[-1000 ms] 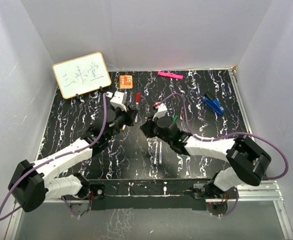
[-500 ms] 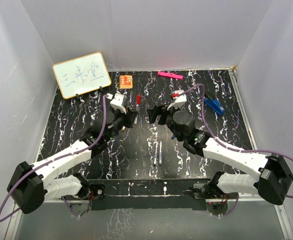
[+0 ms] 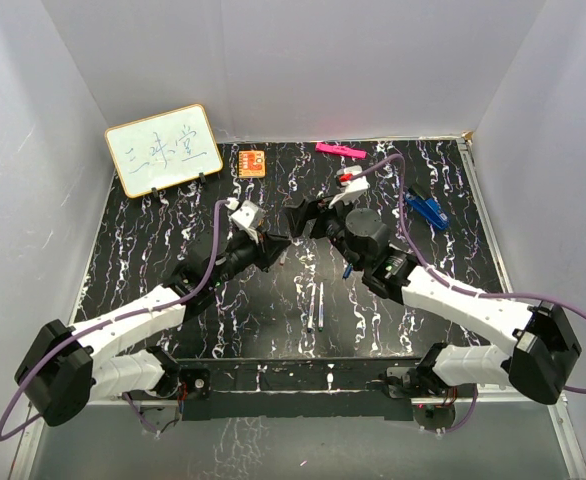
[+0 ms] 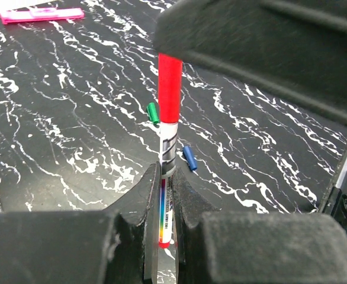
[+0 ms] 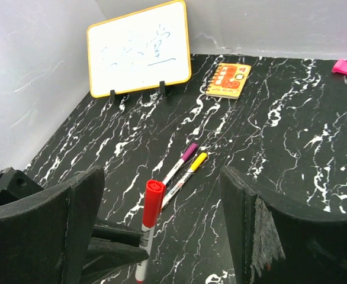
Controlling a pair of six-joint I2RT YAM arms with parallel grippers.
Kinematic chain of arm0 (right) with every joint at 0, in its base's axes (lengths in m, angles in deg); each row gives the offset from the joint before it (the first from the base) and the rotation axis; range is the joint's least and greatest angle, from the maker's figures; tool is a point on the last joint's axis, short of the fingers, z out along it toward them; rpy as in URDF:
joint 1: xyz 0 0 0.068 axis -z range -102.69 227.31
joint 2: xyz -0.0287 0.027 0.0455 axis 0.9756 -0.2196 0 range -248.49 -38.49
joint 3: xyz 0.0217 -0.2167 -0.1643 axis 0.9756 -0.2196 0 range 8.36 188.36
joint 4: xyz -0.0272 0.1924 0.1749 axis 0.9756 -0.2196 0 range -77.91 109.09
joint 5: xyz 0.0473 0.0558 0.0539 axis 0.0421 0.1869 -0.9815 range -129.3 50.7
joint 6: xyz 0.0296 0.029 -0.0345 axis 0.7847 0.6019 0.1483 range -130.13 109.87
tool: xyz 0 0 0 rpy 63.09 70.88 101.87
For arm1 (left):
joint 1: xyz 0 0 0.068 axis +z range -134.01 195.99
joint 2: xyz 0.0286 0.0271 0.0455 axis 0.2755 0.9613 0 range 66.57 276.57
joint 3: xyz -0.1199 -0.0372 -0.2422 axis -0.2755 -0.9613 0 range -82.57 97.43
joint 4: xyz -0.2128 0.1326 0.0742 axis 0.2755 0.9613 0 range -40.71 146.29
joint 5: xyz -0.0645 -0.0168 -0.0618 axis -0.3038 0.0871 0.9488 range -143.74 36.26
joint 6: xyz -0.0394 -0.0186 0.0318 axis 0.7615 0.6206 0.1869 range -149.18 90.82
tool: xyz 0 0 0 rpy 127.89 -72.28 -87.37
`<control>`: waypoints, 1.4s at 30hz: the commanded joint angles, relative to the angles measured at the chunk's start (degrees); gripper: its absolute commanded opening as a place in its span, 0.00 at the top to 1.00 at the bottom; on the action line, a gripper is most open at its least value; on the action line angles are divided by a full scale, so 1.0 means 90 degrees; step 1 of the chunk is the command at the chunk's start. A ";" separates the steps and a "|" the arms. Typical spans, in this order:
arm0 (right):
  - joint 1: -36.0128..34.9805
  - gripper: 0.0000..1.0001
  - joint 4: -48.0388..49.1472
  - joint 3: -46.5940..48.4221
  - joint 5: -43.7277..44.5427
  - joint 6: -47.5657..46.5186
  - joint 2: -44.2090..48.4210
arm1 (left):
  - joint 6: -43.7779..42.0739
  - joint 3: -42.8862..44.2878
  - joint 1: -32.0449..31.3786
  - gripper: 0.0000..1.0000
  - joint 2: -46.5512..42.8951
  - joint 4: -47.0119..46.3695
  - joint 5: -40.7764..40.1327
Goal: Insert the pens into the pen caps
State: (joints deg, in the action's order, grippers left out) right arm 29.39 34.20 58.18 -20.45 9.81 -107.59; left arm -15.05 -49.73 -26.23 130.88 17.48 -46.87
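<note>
The left pincer [image 4: 167, 195] clamps a pen [image 4: 167, 155] by its barrel, steadying it for capping. The red cap [image 4: 169, 89] sits on the upper end. The right pincer [image 5: 161, 189] stands wide open on either side of that cap. A second ago it was closed, and now it is closing again, likely to grip the cap.

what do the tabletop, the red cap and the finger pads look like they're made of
Tabletop: likely laminate or a printed sheet, black with white marble veining, smooth, faint sheen. Red cap on the pen: plastic, smooth even red, slight shine. Finger pads: seemingly foam or soft rubber, matte black, grainy surface.
</note>
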 commanded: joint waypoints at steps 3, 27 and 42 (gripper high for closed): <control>0.0051 0.27 0.0458 0.0120 -0.0448 0.0202 -0.0023 | 0.0052 -0.0028 -0.0007 1.00 -0.0010 -0.0631 0.0505; 0.0100 1.00 0.0198 -0.0009 -0.0747 0.0295 -0.0313 | 0.0234 0.0098 -0.0007 1.00 -0.0015 -0.1225 0.0282; 0.0100 1.00 -0.0452 -0.0116 -0.1713 0.0585 -0.0888 | 0.0134 0.0187 0.0196 1.00 -0.0169 -0.2160 -0.0234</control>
State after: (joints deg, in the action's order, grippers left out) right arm 31.23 37.74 58.20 -28.88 13.85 -112.84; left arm -13.78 -50.64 -25.68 131.93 12.52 -47.79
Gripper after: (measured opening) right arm 0.112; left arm 0.059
